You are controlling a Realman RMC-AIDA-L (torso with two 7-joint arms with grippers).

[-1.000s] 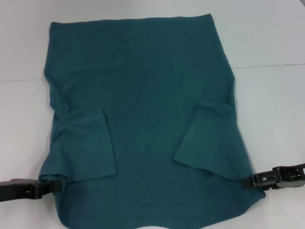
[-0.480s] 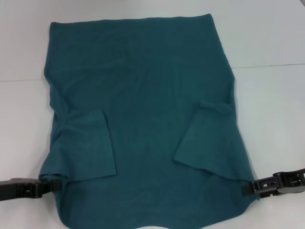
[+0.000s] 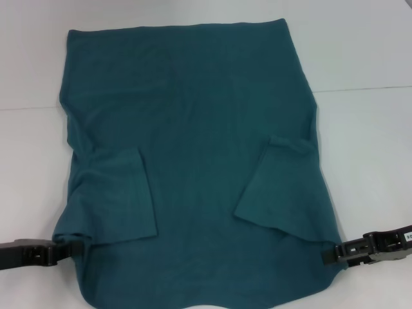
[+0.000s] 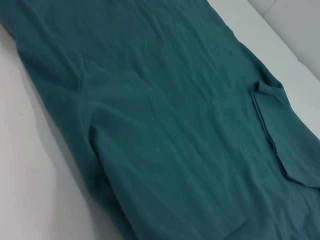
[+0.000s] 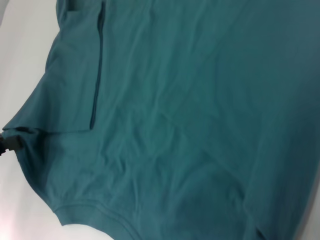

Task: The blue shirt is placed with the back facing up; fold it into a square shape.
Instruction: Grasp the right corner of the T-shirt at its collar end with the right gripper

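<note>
The blue shirt (image 3: 193, 154) lies spread flat on the white worktop (image 3: 360, 51), filling the middle of the head view from its straight hem near the top of the frame down to the curved neck edge at the bottom. Both short sleeves are already turned inward onto the plain back, one a flap at lower left, the other at centre right, which squares off the sides so the body can next be folded lengthwise. The left hand (image 3: 67, 250) sits at the lower left edge of the frame, its tip right at the shirt's shoulder corner; the right hand (image 3: 335, 255) mirrors it at the lower right, touching the opposite corner. The left hand is pinching the cloth; whether the right hand is pinching it too or merely resting against it cannot be told from these views. This symmetrical placement at the two shoulder corners suggests a joint lift, carrying the near end up toward the hem to halve the length evenly.
</note>
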